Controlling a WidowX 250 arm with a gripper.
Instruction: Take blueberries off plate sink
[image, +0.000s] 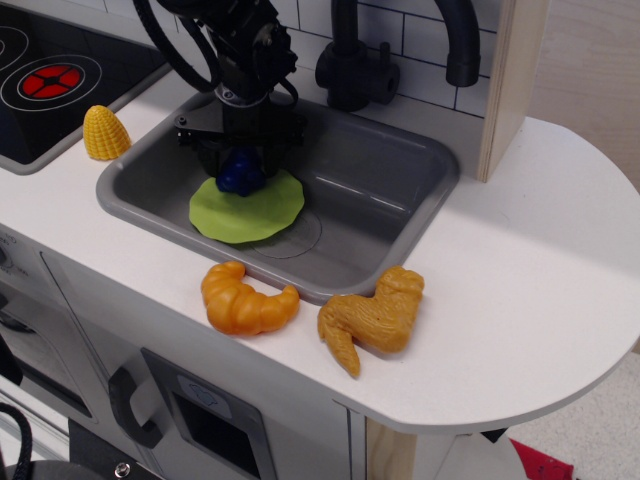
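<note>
1. Near edge: white countertop (520, 300), rounded at the right end, with toy cabinet fronts below it at the frame's 7 o'clock.
2. On the counter lip in front of the basin: glossy orange plastic croissant (247, 301), curved, ends pointing up. Just beside it at its 3 o'clock, a golden-brown plastic chicken piece (373, 318); the two are close, but whether they touch I cannot tell.
3. Grey rectangular plastic sink (400, 190) with rounded corners, set into the counter; a circular drain mark shows on its floor, partly covered by the plate.
4. Flat round light green plate (262, 212) with a wavy edge lies on the sink floor, left of centre.
5. Dark blue glossy lumpy cluster of blueberries (240, 176) sits on the plate at its 11 o'clock edge, still resting there.
6. Black robot gripper (241, 160) is down over the blueberries, fingers on either side of the cluster; it is drawn in narrow around it, but whether it grips the cluster firmly I cannot tell.
7. Yellow plastic corn piece (104, 132) on the counter at the sink's 9 o'clock, apart from it.
8. Black stovetop (70, 85) with a red burner at the frame's 10 o'clock.
9. Black faucet (400, 50) behind the sink at 12 o'clock, with white tiled wall behind.
</note>
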